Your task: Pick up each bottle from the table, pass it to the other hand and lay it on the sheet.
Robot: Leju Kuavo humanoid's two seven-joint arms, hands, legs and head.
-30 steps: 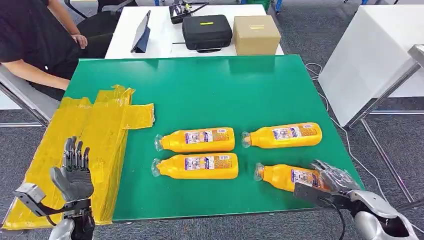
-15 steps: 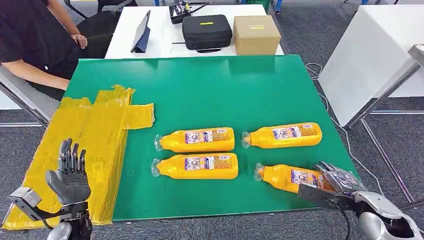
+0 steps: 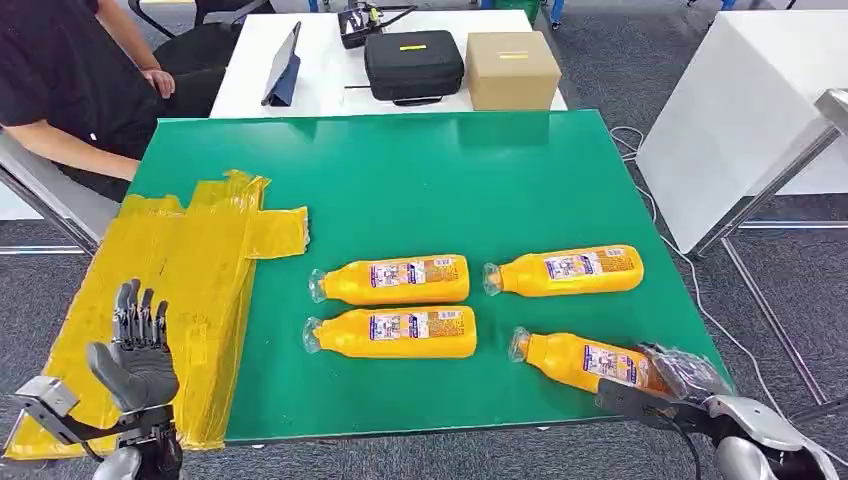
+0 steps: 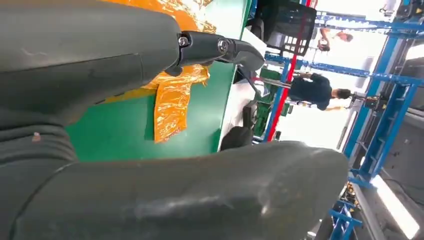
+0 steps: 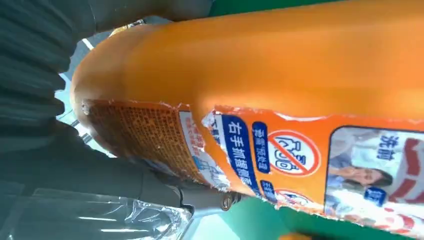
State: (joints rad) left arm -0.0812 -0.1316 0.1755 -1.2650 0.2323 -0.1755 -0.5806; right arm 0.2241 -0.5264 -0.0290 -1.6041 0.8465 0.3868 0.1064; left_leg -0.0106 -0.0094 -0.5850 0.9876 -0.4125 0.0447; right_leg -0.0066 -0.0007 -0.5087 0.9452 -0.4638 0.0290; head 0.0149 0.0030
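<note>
Four orange bottles lie on their sides on the green table (image 3: 400,180): two in the middle (image 3: 395,280) (image 3: 395,332), one at far right (image 3: 570,270) and one at near right (image 3: 585,360). My right hand (image 3: 683,375) wraps the base end of the near-right bottle (image 5: 280,75), which lies between the thumb and the fingers (image 5: 200,196) and rests on the table. The yellow sheet (image 3: 190,260) covers the table's left part. My left hand (image 3: 135,358) is raised over the sheet's near corner, fingers spread and holding nothing.
A person in black sits at the far left (image 3: 60,80). Behind the green table a white table carries a tablet (image 3: 283,68), a black case (image 3: 413,62) and a cardboard box (image 3: 512,68). Another white table (image 3: 750,110) stands at right.
My right hand has lowered and closed on the bottle's base. My left hand has shifted slightly, still spread.
</note>
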